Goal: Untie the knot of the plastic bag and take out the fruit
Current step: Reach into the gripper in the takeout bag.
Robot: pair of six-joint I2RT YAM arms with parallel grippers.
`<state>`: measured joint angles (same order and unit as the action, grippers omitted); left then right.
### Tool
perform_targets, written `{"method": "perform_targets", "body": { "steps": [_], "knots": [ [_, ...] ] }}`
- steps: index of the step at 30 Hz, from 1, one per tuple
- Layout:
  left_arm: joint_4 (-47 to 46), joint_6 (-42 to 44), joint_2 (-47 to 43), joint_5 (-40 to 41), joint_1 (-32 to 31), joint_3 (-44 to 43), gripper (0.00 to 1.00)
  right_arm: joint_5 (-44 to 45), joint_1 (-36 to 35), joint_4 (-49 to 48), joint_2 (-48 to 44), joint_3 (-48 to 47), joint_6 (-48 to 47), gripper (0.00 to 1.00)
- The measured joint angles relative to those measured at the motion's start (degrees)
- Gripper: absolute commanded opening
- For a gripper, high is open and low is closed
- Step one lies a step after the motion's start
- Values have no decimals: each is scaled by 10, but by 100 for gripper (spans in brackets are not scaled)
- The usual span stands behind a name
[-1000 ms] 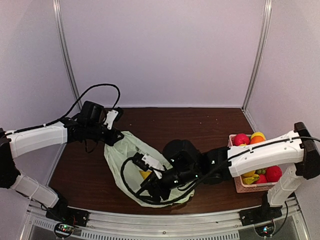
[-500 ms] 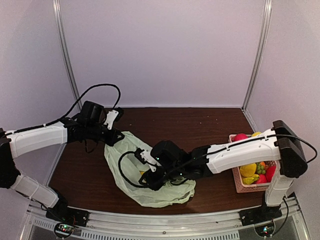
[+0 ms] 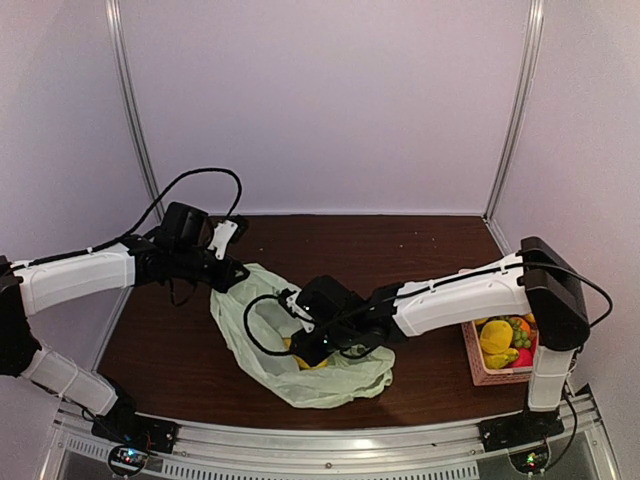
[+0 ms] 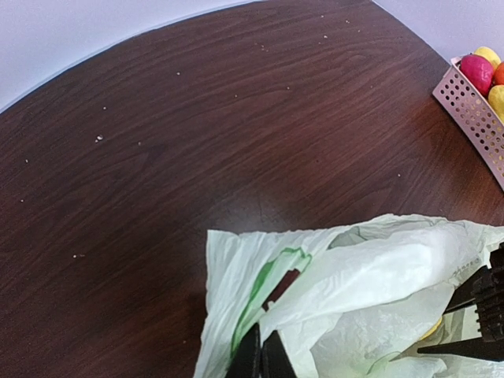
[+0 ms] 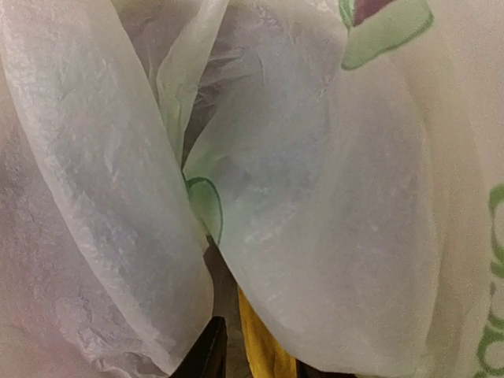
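R arm (image 3: 450,295) outstretched into plastic bag (image 3: 335,380), L gripper (image 4: 260,356) pinching rim

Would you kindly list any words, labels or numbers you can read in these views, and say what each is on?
None can be read. The plastic bag carries green print, cut off at the right wrist view's edge and too blurred to make out.

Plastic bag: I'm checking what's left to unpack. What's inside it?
One yellow fruit shows inside the bag, between the fingers of the right gripper. Crinkled plastic covers the rest, so any further fruit cannot be seen.
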<state>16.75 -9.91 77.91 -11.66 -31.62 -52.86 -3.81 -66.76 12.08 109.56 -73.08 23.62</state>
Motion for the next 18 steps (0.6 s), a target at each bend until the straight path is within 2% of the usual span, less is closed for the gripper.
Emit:
{"method": "perform_targets", "body": {
  "steps": [18],
  "knots": [
    [-1,4,13,-10,0,0,0,37,6,12,66,-40,-68,53]
  ]
}}
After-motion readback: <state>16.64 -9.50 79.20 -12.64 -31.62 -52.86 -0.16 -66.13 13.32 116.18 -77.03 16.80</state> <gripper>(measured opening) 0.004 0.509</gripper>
